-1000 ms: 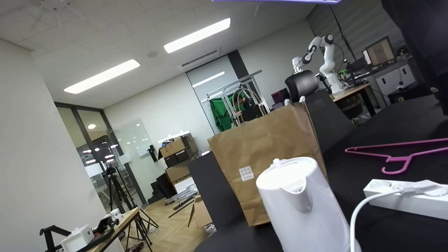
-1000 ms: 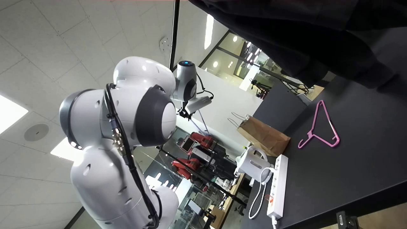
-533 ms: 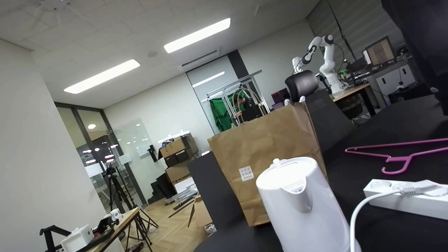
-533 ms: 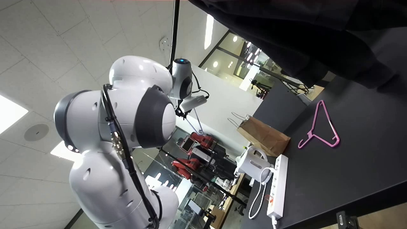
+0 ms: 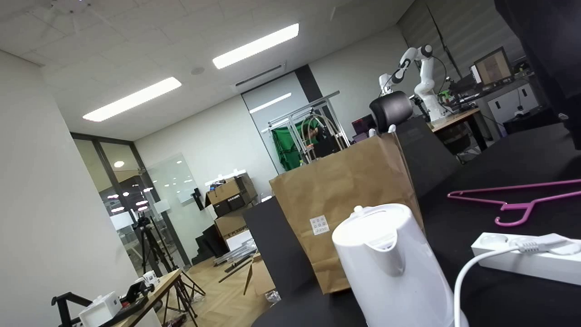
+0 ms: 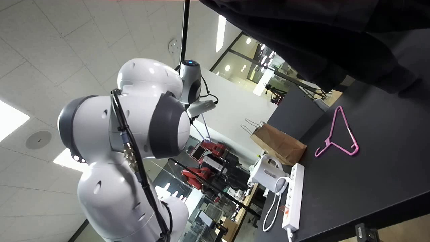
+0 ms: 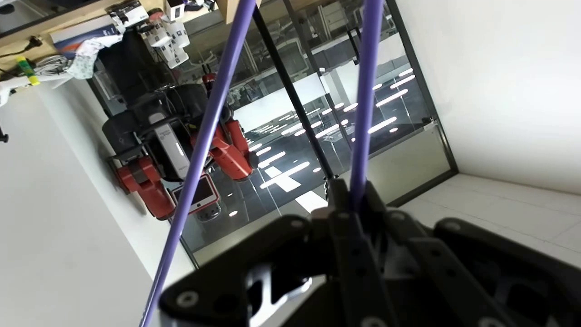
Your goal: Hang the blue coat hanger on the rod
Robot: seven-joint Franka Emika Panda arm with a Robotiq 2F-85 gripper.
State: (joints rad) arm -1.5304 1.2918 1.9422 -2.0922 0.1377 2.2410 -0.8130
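The fingers [image 7: 338, 194], clear only in the wrist view, grip one side of the blue coat hanger [image 7: 366, 91], extending toward twelve. An exterior view shows it aloft, the magenta hanger [image 6: 328, 141] on the bench [image 6: 379, 168] at three o'clock.

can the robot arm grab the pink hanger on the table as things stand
Probably not: its end effector is shut on the blue coat hanger and would likely have to let go first. The pink hanger itself lies uncovered on the black table.
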